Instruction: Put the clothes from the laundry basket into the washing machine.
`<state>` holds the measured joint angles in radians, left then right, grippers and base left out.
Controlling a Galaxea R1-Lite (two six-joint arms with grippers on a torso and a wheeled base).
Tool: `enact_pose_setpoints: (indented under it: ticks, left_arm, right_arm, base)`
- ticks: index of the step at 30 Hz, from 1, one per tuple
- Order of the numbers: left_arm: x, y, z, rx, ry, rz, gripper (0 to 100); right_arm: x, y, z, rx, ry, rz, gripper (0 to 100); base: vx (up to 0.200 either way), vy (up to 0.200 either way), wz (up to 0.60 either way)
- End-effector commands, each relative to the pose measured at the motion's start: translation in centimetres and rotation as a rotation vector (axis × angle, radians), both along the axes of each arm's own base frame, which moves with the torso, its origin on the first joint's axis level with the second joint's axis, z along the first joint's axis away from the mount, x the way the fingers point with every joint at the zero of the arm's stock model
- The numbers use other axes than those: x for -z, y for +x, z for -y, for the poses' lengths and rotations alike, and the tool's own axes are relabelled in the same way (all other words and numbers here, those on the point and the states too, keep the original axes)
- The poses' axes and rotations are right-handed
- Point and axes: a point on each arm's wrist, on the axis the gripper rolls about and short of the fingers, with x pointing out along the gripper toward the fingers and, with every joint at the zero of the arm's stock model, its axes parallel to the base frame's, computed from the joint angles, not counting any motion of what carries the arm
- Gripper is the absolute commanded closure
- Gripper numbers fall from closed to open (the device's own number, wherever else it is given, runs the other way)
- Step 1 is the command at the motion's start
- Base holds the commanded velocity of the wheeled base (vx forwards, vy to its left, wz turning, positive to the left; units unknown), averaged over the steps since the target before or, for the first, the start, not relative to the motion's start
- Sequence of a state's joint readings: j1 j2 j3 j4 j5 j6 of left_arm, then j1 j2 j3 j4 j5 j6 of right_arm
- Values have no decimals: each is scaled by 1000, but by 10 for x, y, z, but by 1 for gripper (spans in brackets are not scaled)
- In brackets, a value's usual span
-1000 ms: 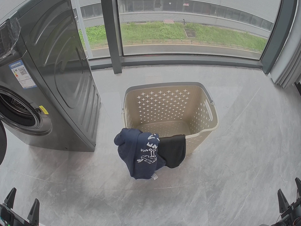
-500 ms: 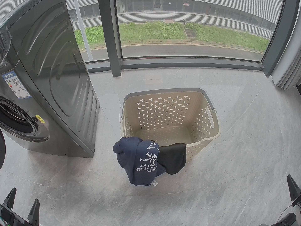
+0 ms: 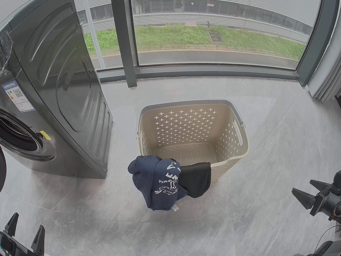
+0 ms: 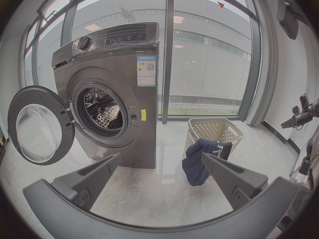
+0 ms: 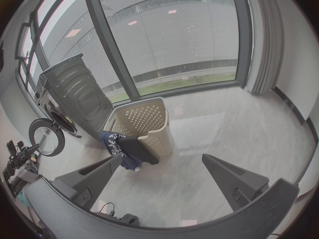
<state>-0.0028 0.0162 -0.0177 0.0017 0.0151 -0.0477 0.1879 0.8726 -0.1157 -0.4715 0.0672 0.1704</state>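
hanging over the laundry basket (image 3: 188,102) rim: clothes (image 3: 160,182) (washing machine (image 4: 146,110) door open).

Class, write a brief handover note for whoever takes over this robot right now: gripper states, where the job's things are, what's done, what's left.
Left gripper: jaws open, empty.
Right gripper: jaws open, empty, right of the laundry basket.
Navy garment and black garment hang over the basket's near rim.
Washing machine stands left, door open.
Done: nothing; drum looks empty.
Left: load both garments.
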Motion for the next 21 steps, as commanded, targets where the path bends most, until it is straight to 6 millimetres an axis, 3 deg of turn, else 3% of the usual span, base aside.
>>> enact_pose_setpoints:
  ticks: [1, 8, 13, 18, 21]
  left_arm:
    - [5, 1, 0, 0, -1, -11, 0]
    - [5, 1, 0, 0, -1, -9, 0]
    - [5, 1, 0, 0, -1, -11, 0]
    - [5, 1, 0, 0, -1, -11, 0]
    - [5, 1, 0, 0, -1, -9, 0]
  right_arm:
    - [25, 30, -18, -84, 11, -214, 0]
    - [19, 35, -21, -94, 22, -189, 0]
    - [16, 51, -28, -106, 28, -164, 0]
    - [29, 67, -47, -110, -8, -189, 0]
    - [38, 72, -69, -135, 9, -229, 0]
  base:
    - [0, 0, 0]
    - [0, 0, 0]
    - [0, 0, 0]
    - [0, 0, 0]
    - [0, 0, 0]
